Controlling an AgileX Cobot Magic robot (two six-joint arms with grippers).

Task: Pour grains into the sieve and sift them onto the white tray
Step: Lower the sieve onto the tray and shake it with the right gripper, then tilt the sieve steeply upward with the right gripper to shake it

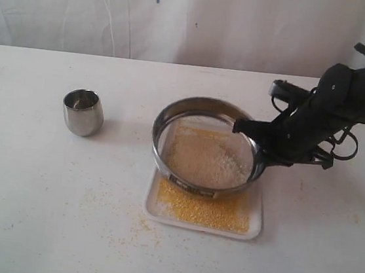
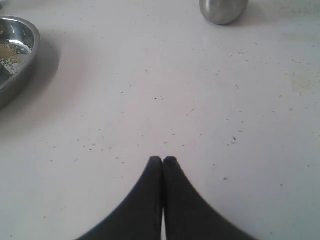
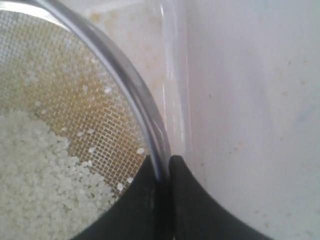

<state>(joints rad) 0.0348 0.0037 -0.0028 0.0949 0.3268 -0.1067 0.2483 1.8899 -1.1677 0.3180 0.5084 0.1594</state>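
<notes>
Sieve point(image 1: 158, 137), stiff light steel with a thin, probably slippery rim, is held tilted over the white tray point(image 1: 256, 227) at frame centre, the right gripper point(image 3: 166, 162) jaws clamping that rim, the left gripper point(image 2: 163, 160) jaws closed empty above the bench point(image 2: 210, 100).

Your white table point(image 1: 27, 224) fills the scene, smooth and pale. A small rounded steel cup point(image 1: 83, 112) stands upright on it, well apart from the white tray point(image 1: 255, 230), which lies flat nearer the middle. Golden-yellow grains point(image 1: 203, 211) cover part of the tray's floor, and stray specks dot the table in front of it and to its left. The left wrist view also shows you part of the steel sieve held above the table.
</notes>
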